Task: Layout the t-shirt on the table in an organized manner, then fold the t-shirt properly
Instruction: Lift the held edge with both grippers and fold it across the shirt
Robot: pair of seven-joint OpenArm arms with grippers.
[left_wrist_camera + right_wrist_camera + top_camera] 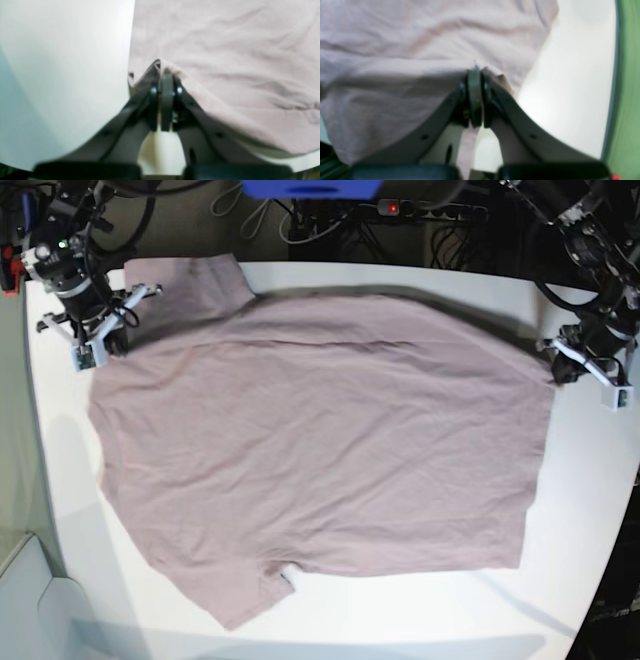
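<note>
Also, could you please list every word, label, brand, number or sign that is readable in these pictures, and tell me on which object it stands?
None can be read in any view.
The t-shirt shows plain fabric, no print or label visible.
The table is plain white, without markings.
The left gripper and right gripper show no lettering; both wrist views are blurred.

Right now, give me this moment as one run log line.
phase: layout | t-shirt: spread on table | left gripper: shut on t-shirt edge | right gripper: shut on t-shirt edge
</note>
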